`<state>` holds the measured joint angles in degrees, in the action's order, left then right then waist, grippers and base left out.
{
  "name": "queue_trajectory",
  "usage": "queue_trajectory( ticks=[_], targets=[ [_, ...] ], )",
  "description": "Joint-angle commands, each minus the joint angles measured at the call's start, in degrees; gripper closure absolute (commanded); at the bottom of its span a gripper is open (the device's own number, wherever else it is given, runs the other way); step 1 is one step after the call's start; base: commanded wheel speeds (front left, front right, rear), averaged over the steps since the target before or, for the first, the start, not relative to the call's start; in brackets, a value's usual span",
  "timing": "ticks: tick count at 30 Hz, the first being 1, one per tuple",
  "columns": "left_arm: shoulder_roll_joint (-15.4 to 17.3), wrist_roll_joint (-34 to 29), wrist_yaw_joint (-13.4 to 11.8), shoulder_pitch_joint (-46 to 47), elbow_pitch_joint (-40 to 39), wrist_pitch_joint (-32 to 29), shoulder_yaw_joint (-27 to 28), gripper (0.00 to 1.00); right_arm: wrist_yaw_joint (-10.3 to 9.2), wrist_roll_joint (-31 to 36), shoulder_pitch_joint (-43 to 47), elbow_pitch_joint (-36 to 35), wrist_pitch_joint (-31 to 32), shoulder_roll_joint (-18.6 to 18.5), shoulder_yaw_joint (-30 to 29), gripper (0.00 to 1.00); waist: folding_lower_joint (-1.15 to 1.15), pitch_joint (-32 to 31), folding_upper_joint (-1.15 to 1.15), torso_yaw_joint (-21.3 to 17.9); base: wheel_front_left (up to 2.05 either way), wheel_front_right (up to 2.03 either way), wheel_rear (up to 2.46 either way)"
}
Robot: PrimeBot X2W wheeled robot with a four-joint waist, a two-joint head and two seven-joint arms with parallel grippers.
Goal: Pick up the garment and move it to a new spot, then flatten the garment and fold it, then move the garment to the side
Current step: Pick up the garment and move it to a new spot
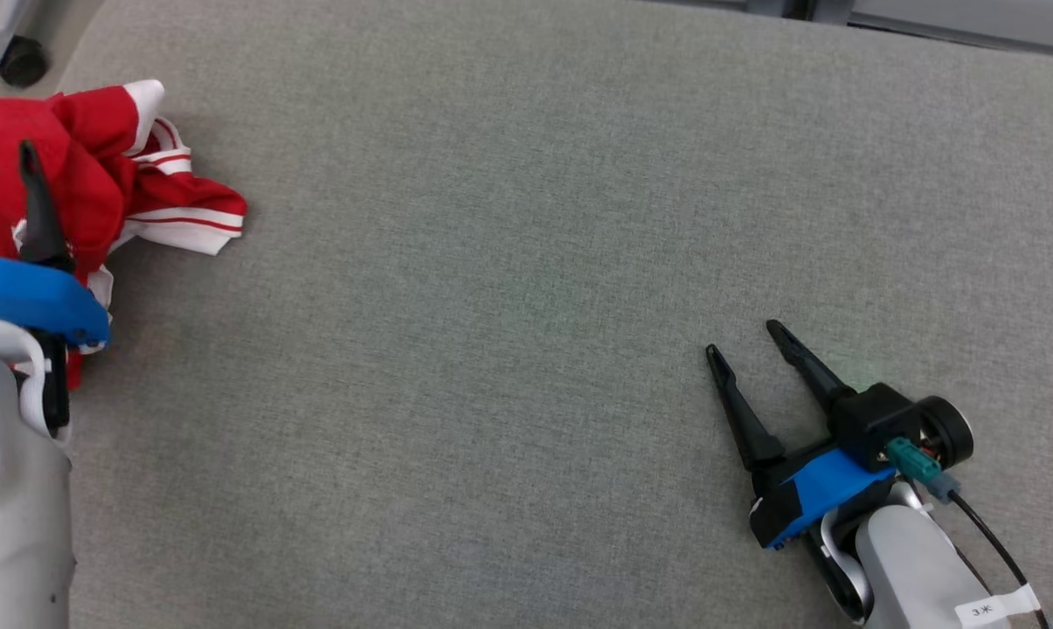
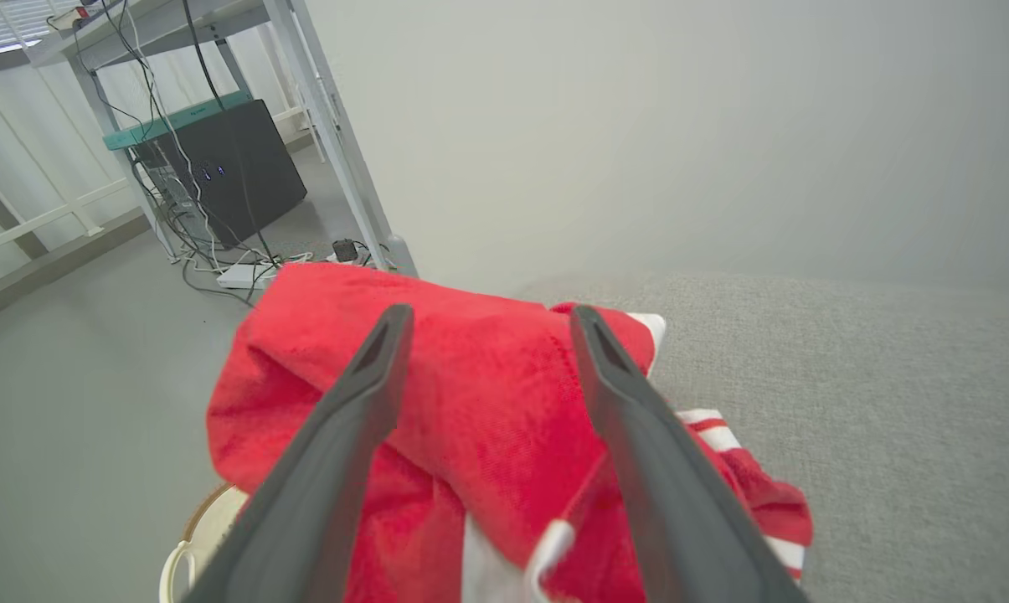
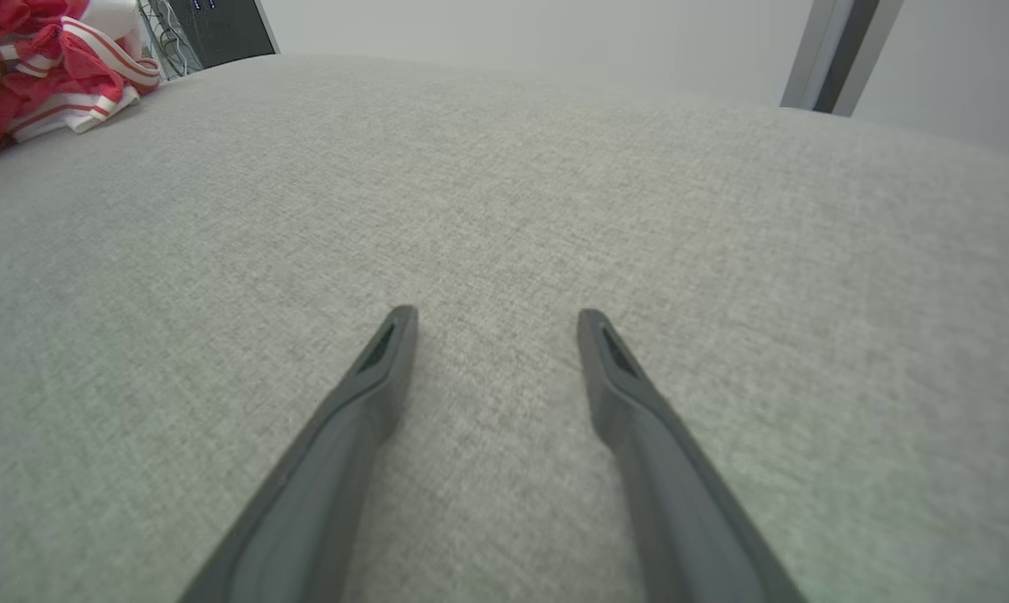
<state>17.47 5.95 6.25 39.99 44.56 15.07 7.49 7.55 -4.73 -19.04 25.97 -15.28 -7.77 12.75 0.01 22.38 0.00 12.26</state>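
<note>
The garment (image 1: 98,175) is a crumpled red piece with white stripes and trim, lying at the far left edge of the grey padded surface (image 1: 526,262). My left gripper (image 2: 487,318) stands open right over it, its two dark fingers spread across the bunched red cloth (image 2: 487,394) with nothing clamped. One left finger (image 1: 37,210) shows against the red heap in the head view. My right gripper (image 1: 742,339) is open and low over bare surface at the lower right, far from the garment (image 3: 52,67). Its own view shows the gripper (image 3: 491,314) holding nothing.
The surface ends just left of the garment, with grey floor below. A white-rimmed container (image 2: 186,536) sits under that edge. A black box (image 2: 228,167) with cables stands under a desk frame beyond. A caster wheel (image 1: 19,61) is at the top left.
</note>
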Motion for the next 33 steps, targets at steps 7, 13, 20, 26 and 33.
queue_trajectory(
  ticks=[7, 13, 20, 26, 33],
  targets=[
    [1.86, -1.16, -1.37, 7.20, 14.70, -6.93, -1.90, 0.00, -0.14, 0.17, -0.79, 2.62, 0.39, -0.89, -0.98, 0.00, -0.01, 2.05, 0.00, -2.36, 0.00, 0.00, 0.00],
    [1.75, -0.45, -0.89, 9.21, 19.19, -6.85, -2.31, 1.00, -0.14, -0.06, -0.86, 2.75, 0.39, -0.51, -1.59, 0.00, -0.01, 1.59, 0.00, -2.97, 0.00, 0.00, 0.00],
    [1.51, -1.60, 0.31, 13.42, 15.81, -0.71, -5.43, 1.00, -0.10, -0.52, 0.67, 2.71, 0.18, 1.34, -1.74, 0.00, -0.01, -2.25, 0.00, -3.74, 0.00, 0.00, 0.00],
    [-0.88, -2.51, 1.15, 16.70, 5.20, 0.12, -10.77, 1.00, -0.07, -1.38, 2.39, 2.98, 0.12, 2.86, -1.76, 0.00, -0.01, -7.10, 0.00, -6.10, 0.00, 0.00, 0.00],
    [-6.33, 2.76, 1.35, 13.32, -8.21, 0.14, -21.04, 1.00, -0.07, -2.13, 5.79, 3.56, 0.13, 3.96, -1.72, 0.00, -0.01, -11.82, 0.00, -11.81, 0.00, 0.00, 0.00]
  ],
)
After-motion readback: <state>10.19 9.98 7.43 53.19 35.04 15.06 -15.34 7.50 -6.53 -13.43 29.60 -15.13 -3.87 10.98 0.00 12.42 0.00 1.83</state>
